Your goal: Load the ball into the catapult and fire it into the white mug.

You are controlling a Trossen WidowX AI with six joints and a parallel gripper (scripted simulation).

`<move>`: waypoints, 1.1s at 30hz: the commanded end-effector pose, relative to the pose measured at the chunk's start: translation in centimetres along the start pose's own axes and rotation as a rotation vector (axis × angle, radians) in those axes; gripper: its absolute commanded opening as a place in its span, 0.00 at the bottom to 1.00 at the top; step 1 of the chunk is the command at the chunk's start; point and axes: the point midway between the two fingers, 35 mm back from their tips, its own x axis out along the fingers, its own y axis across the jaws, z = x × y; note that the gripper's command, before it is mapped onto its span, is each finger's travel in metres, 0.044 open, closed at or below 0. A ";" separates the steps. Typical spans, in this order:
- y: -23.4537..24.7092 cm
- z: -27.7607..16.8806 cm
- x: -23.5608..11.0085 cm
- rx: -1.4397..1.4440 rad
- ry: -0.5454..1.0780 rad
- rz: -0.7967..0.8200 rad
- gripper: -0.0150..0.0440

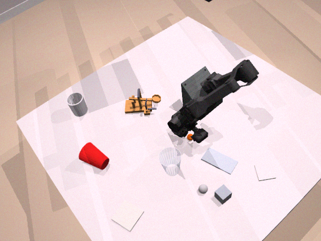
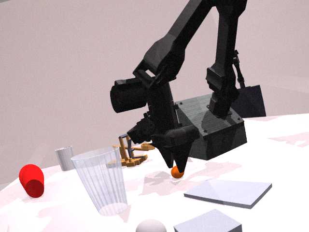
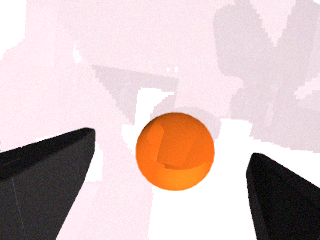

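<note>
No text, label, brand, number or sign can be read on anything in the top, exterior or wrist views; every surface is plain.

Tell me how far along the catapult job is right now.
Nothing is finished yet. In hand: the gripper is down over the orange ball, fingers open on either side with gaps showing, so it is not gripped. Left: close and lift, place the ball in the catapult cup, which looks empty, aim it, and fire. No white mug is plainly identifiable; the grey cup stands nearest the catapult.
</note>
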 end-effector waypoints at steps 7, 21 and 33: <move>-0.1 -0.3 1.3 0.006 0.007 0.000 0.72; -0.1 -0.3 1.3 0.006 0.007 0.000 0.33; -0.3 0.5 -5.1 0.006 0.006 -0.016 0.25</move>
